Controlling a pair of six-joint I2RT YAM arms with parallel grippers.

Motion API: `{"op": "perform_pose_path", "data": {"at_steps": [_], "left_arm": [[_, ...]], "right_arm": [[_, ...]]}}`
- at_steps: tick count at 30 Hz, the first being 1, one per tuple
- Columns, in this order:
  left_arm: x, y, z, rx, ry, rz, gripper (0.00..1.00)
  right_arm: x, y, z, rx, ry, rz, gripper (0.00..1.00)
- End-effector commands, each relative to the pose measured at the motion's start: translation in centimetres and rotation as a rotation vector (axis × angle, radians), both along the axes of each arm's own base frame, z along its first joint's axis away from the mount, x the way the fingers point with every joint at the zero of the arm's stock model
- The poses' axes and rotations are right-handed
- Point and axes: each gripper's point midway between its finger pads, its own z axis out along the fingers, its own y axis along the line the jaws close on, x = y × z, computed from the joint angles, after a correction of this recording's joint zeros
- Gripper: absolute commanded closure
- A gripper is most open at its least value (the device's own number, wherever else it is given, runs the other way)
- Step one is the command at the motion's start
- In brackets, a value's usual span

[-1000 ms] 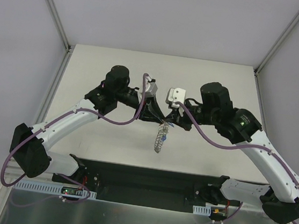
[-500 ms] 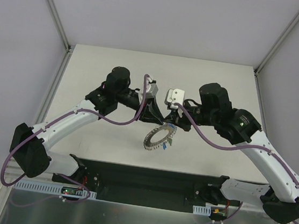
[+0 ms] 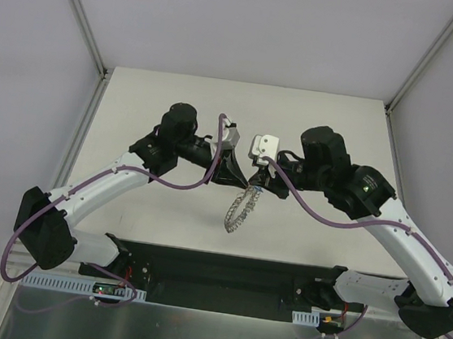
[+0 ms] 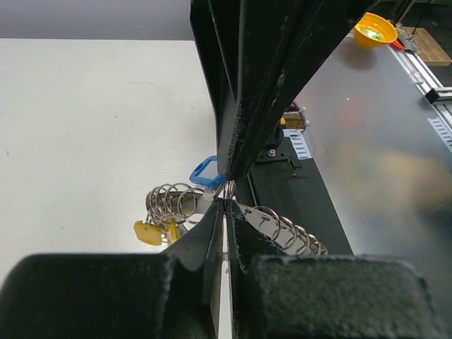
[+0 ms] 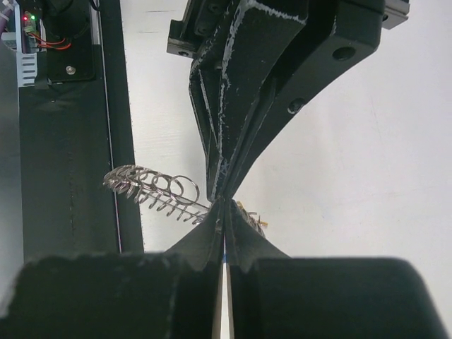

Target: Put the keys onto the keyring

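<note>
The left fingers (image 4: 206, 239) and right fingers (image 5: 244, 244) meet tip to tip, both pressed shut on the rim of the keyring (image 3: 241, 210), which dangles edge-on above the bench (image 3: 177, 98). A blue key (image 4: 205, 171) and a yellow key (image 4: 148, 232) hang by its coils. The pinch point is in view.

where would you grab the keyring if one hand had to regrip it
Probably the lower rim of the keyring, clear of the top where the left hand and right hand pinch it. It hangs thin and flat, so come in from the side, fingers across its two flat faces.
</note>
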Motion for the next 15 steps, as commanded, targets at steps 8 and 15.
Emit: {"op": "perform_pose_path", "data": {"at_steps": [8,15], "left_arm": [[1.3,1.0,3.7,-0.059,-0.117,0.168,1.00],[1.8,1.3,6.2,-0.130,-0.159,0.232,1.00]], "right_arm": [[0.3,-1.4,2.5,0.042,-0.095,-0.054,0.99],[0.3,-1.3,2.0,0.050,-0.080,-0.069,0.99]]}}
